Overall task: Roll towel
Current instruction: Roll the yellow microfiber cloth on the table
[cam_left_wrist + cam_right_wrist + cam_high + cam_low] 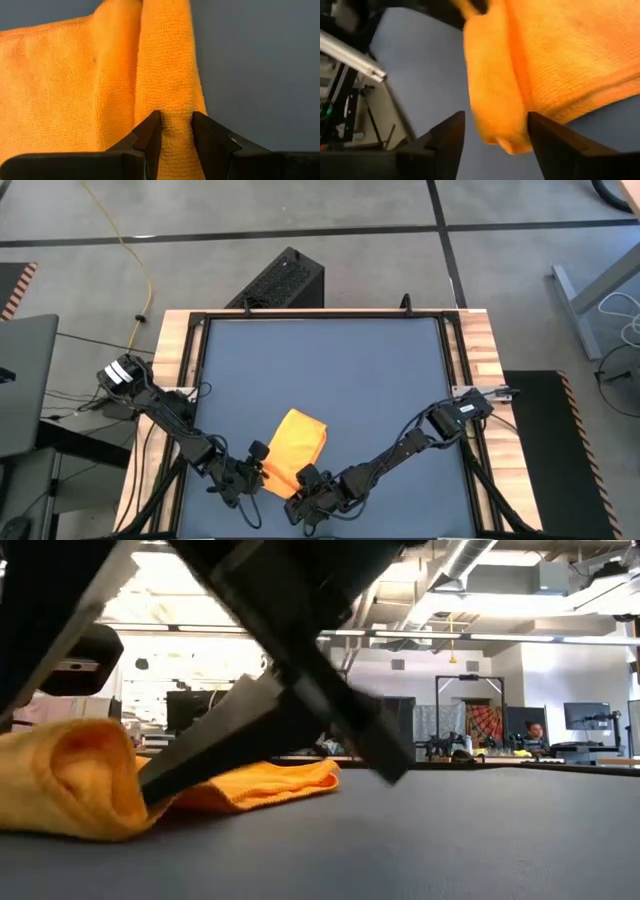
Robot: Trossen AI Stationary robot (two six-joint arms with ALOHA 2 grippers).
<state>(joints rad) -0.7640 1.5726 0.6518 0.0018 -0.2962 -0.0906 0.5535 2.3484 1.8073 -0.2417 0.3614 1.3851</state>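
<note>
I have the towel lying on the table near the front edge, a little left of centre, its near end curled up into a thick fold while the rest lies flat behind it. From the low view the fold stands as a rounded hump, with the flat part trailing off beyond. My left hand sits at the towel's front left end; its fingers are part open around a narrow ridge of the cloth, not yet closed on it. My right hand is just beside the left one, at the towel's front right end; its fingers stand spread, straddling the rolled edge of the cloth, and I cannot tell whether they press on it.
</note>
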